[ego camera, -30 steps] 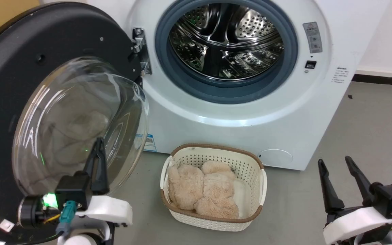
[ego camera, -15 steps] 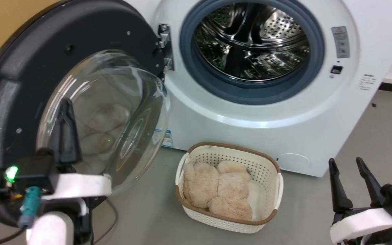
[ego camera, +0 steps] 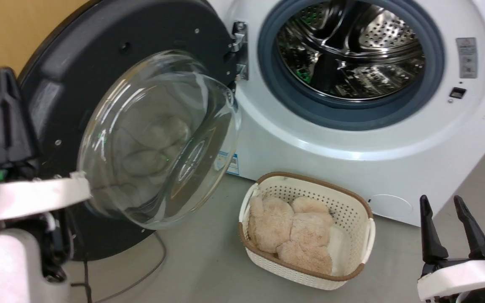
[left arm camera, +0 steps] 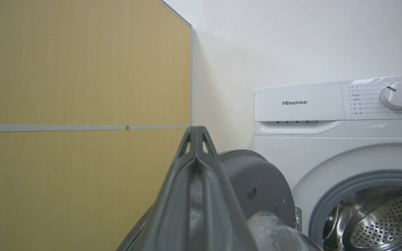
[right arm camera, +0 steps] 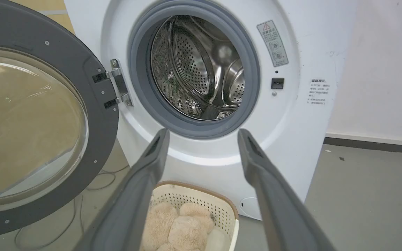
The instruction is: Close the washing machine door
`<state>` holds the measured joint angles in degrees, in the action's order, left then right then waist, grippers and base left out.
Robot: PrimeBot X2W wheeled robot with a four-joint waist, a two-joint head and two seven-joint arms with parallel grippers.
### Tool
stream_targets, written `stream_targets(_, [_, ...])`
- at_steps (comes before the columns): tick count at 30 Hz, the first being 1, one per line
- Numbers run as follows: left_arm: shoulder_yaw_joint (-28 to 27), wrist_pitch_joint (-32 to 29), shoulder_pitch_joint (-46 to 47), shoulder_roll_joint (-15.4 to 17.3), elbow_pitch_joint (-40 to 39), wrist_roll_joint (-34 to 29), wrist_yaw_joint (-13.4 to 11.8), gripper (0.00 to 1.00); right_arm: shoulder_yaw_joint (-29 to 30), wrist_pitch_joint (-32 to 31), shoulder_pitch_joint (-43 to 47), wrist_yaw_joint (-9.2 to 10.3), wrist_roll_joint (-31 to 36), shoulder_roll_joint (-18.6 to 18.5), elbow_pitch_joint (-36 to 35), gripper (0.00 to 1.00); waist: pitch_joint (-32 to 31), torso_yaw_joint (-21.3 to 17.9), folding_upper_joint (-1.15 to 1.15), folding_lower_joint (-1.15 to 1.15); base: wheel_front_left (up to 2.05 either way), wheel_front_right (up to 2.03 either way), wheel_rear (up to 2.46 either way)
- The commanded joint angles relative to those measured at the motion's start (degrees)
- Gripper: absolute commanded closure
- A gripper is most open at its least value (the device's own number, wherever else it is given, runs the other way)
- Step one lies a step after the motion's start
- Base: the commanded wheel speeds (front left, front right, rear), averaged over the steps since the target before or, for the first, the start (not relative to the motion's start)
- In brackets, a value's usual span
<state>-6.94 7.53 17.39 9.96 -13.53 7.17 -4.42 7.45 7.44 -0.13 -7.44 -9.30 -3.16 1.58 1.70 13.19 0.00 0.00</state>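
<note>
Washing machine door [ego camera: 112, 71] stood wide open, swung out to the left of the washing machine [ego camera: 352, 147] on its hinge [ego camera: 239, 50], glass bowl [ego camera: 158, 139] facing out toward the robot. Drum [ego camera: 352, 54] was exposed.

Left gripper [ego camera: 4, 80] was at the far left, in front of the door's left rim. Fingers were pressed together with nothing between them, clearest in the left wrist view [left arm camera: 195, 130]. Couldn't tell if it touched the door: the pale forearm [ego camera: 23, 198] hid the door's lower left rim. In the left wrist view the fingers covered most of the door [left arm camera: 257, 181], leaving only a slice of black rim and a bit of glass.

Right gripper [ego camera: 440, 202] sat low at the near right, well apart from the machine, fingers spread and empty; same in the right wrist view [right arm camera: 203, 134].

The head view cut off the machine's top and right side. The right wrist view cut off the door [right arm camera: 92, 104] at the left. Reflections muddied the glass.

Basket [ego camera: 369, 227] with beige plush [ego camera: 293, 227] sat on the floor in front of the machine. A cable [ego camera: 150, 269] ran under the door, its end hidden.
</note>
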Motion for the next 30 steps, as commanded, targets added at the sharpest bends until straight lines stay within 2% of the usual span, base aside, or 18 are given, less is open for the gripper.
stream_targets(1, [-1.16, 0.54, 1.67, 0.56, -0.01, 0.8, 0.52, 1.0, 0.46, 0.64, 0.96, -0.02, -0.92, 0.15, 0.27, 0.0, 0.28, 0.92, 0.0, 0.0, 0.0, 0.0, 0.0])
stream_targets(11, [-5.72, 1.59, 5.53, 2.95, 7.09, 5.77, 3.75, 1.0, 2.2, 1.72, 0.8, -0.03, -2.2, 0.17, 0.68, 0.0, 1.24, 4.45, 0.0, 0.0, 0.0, 0.0, 0.0])
stream_targets(17, [-8.93, 0.27, 8.79, 3.84, 13.33, 12.22, 4.89, 1.0, 2.86, 2.43, 0.63, -0.03, -2.95, 0.19, 1.13, 0.0, 1.78, 6.36, 0.0, 0.0, 0.0, 0.0, 0.0])
stream_targets(25, [-11.37, -7.57, 13.05, 5.76, 23.08, 21.05, 6.18, 1.0, 3.97, 3.39, 0.47, -0.03, -4.01, 0.2, 1.68, 0.0, 2.5, 8.2, 0.0, 0.0, 0.0, 0.0, 0.0])
stream_targets(30, [-12.43, -15.68, 15.7, 6.34, 29.35, 28.06, 6.75, 1.0, 4.58, 3.99, 0.37, -0.03, -4.44, 0.21, 2.03, 0.0, 3.02, 8.94, 0.0, 0.0, 0.0, 0.0, 0.0])
